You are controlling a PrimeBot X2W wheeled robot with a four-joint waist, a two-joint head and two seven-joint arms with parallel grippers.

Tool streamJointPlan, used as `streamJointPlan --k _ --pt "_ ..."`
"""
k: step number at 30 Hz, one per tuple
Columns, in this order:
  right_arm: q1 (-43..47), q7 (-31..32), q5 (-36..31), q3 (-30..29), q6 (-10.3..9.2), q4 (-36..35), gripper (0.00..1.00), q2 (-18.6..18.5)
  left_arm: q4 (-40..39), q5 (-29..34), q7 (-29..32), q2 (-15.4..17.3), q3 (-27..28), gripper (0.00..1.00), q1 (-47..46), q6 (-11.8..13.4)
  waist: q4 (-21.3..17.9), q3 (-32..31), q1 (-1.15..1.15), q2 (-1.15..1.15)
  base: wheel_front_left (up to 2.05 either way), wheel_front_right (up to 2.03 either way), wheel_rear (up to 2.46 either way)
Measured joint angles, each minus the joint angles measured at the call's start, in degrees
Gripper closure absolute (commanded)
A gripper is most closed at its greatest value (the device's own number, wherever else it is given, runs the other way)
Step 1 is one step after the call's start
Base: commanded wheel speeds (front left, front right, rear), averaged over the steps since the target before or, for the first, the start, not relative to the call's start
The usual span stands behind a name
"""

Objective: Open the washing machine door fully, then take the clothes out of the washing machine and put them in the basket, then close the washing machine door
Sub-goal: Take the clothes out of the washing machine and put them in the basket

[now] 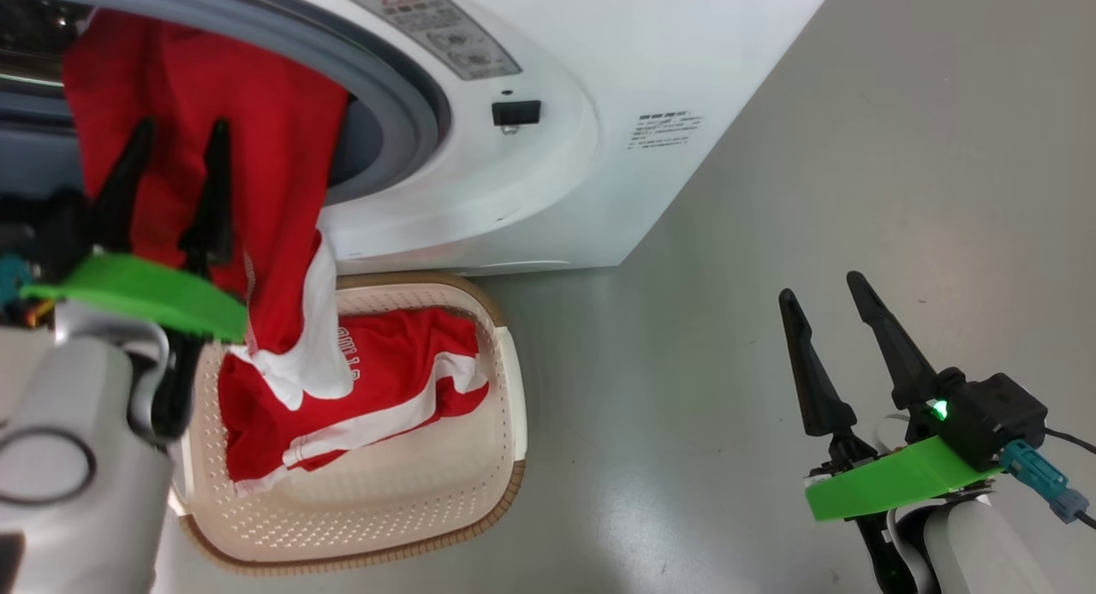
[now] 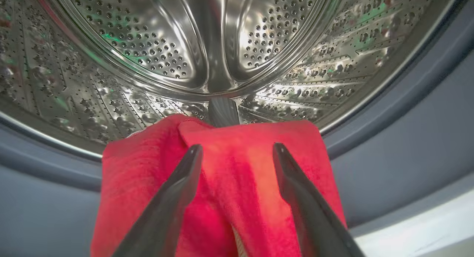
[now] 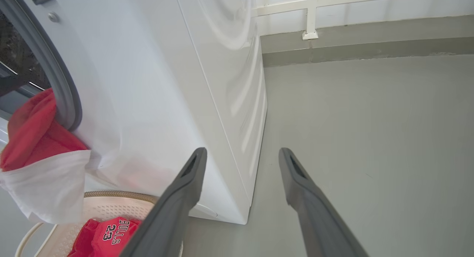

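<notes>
The washing machine [image 1: 599,106] stands with its mouth uncovered; its door is out of view. One red garment with a white panel [image 1: 274,149] hangs over the grey rubber ring [image 1: 402,89] and down toward the basket [image 1: 514,389]. My left gripper [image 1: 183,125] is open in front of this cloth at the mouth. In the left wrist view the gripper [image 2: 237,149] has its fingers spread over the red fabric [image 2: 237,197], with the steel drum [image 2: 185,46] behind. A red "BULLS" jersey [image 1: 385,363] lies in the basket. My right gripper [image 1: 820,286] is open and empty over the floor.
The cream basket [image 3: 111,196] sits on the grey floor right under the machine's mouth, close to its front. The machine's white side [image 3: 222,83] is just left of my right gripper [image 3: 241,150]. Bare floor stretches to the right, up to a low wall ledge [image 3: 351,46].
</notes>
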Motion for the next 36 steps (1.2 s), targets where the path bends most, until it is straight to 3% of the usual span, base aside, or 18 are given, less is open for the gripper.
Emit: streamJointPlan --k 8,14,27,28,29,31,33,36 --pt "-1.4 0.0 0.0 0.1 0.00 -0.2 0.00 0.0 12.1 -11.3 0.4 2.1 -8.5 0.00 -10.7 0.0 -0.5 1.3 0.00 0.00 0.00 0.00 0.00" --pt "-2.4 0.0 0.0 0.5 0.00 -0.4 0.00 0.0 19.4 -16.0 1.9 4.4 -14.2 0.00 -16.8 0.0 -0.8 2.4 0.00 0.00 0.00 0.00 0.00" --pt "-3.3 0.0 0.0 1.6 0.00 -0.5 0.00 -0.1 23.4 -25.5 6.1 6.8 -27.2 0.00 -22.4 0.0 -2.2 2.9 0.00 0.00 0.00 0.00 0.00" --pt "-3.3 0.0 0.0 1.6 0.00 -0.5 0.00 -0.1 23.4 -25.5 6.1 6.8 -27.2 0.18 -22.4 0.0 -2.2 2.9 0.00 0.00 0.00 0.00 0.00" --pt "-3.3 0.0 0.0 1.7 0.00 -0.5 0.00 -0.1 23.4 -25.9 6.0 6.9 -28.0 0.47 -22.5 0.0 -2.3 2.9 0.00 0.00 0.00 0.00 0.00" --pt "-3.3 0.0 0.0 1.7 0.00 -0.5 0.00 -0.1 23.4 -26.9 6.0 7.1 -29.9 0.63 -22.6 0.0 -2.4 2.8 0.00 0.00 0.00 0.00 0.00" --pt "-3.3 0.0 0.0 1.8 0.00 -0.5 0.00 -0.1 23.8 -27.5 5.6 7.4 -31.7 1.00 -22.6 0.0 -2.5 2.7 0.00 0.00 0.00 0.00 0.00" --pt "-3.3 0.0 0.0 1.9 0.00 -0.5 0.00 -0.1 24.5 -28.7 4.8 7.7 -33.8 1.00 -22.7 0.0 -2.7 2.5 0.00 0.00 0.00 0.00 0.00"
